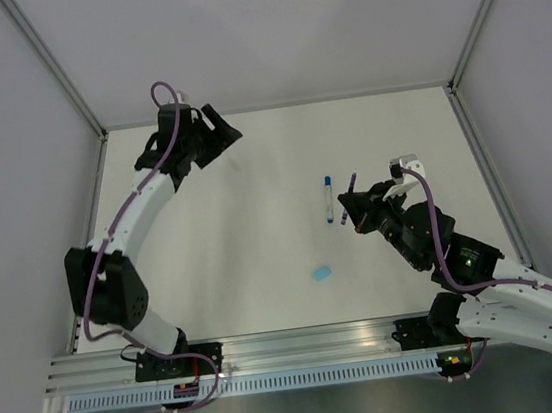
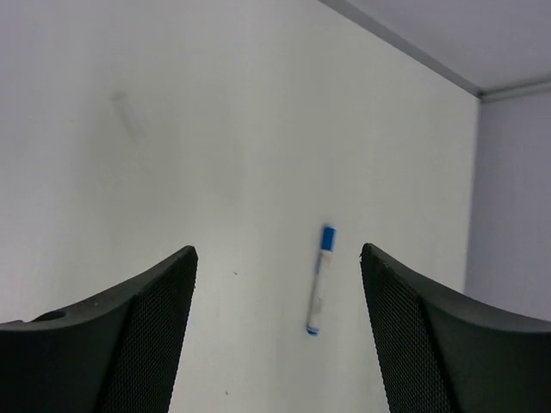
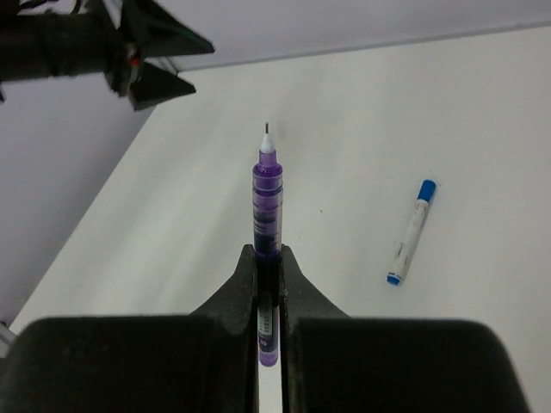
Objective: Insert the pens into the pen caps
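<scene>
My right gripper [image 1: 359,212] [image 3: 265,255] is shut on the dark purple-navy pen [image 3: 267,202], which sticks out ahead of the fingers with its fine tip bare; it also shows in the top view [image 1: 350,193]. The blue-and-white pen [image 1: 328,198] [image 2: 318,280] [image 3: 411,232] lies flat on the table just left of that gripper. One pale light-blue block lies nearer the arm bases, apart from both pens. My left gripper [image 1: 215,133] [image 2: 277,258] is open and empty, held over the far left of the table, well away from the pens.
The white table [image 1: 259,229] is fenced by aluminium rails [image 1: 274,106] and grey walls. A faint small clear piece [image 2: 126,114] lies on the table far ahead of the left gripper. The left arm's gripper [image 3: 146,52] shows at the top left of the right wrist view.
</scene>
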You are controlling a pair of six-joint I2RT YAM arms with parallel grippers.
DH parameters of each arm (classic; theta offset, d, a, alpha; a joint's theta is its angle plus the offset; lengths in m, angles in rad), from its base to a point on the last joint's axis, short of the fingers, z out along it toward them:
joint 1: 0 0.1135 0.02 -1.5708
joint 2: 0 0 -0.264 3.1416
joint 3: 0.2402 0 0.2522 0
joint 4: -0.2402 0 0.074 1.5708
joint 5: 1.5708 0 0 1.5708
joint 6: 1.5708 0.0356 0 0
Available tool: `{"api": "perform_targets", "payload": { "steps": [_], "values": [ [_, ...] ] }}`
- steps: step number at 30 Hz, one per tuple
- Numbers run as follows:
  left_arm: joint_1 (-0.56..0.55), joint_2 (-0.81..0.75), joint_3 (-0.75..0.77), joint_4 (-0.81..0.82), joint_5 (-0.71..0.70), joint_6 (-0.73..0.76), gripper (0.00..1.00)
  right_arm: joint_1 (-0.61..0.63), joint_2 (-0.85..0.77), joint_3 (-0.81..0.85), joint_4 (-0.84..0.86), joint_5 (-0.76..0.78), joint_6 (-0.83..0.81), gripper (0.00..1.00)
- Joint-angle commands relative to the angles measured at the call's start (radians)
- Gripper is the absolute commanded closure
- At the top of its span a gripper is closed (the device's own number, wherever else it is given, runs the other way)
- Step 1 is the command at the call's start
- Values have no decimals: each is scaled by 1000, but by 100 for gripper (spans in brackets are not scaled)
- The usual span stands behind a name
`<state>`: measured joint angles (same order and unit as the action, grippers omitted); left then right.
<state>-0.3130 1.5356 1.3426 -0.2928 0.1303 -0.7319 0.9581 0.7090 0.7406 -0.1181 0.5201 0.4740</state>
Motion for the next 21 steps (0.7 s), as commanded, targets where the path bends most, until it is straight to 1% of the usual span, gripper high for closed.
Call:
{"api": "perform_targets", "payload": {
  "steps": [1, 3, 4, 5, 7, 8, 10, 11, 14, 17, 21],
  "values": [
    [29, 241, 233, -302, -171, -23, 20, 2, -16, -14, -31, -92, -15, 100],
    [29, 332, 332, -333, -257, 3, 20, 2, -22, -17, -25, -126, -18, 100],
    [29, 374, 419, -347, -288, 6, 20, 2, -20, -23, -20, -130, -20, 100],
    [29, 456, 462, -368, -338, 9, 20, 1, -19, -30, -9, -127, -20, 100],
    [35, 536, 544, -384, -365, 17, 20, 1, -2, -41, -2, -124, -17, 100],
    [38, 610, 617, -393, -365, 19, 20, 2, 4, -40, -3, -126, -17, 100],
    [49, 670, 706, -405, -365, 29, 22, 1, 24, -38, -5, -124, -23, 100],
    [51, 719, 728, -411, -379, 35, 24, 2, 30, -37, -2, -121, -23, 100],
    [52, 770, 776, -424, -420, 31, 25, 2, 46, -34, 1, -134, -21, 100],
    [52, 813, 780, -388, -377, 31, 26, 2, 38, -33, 3, -143, -20, 100],
    [52, 857, 780, -376, -336, 3, 29, 1, 17, -38, 1, -138, -15, 100]
  ]
}}
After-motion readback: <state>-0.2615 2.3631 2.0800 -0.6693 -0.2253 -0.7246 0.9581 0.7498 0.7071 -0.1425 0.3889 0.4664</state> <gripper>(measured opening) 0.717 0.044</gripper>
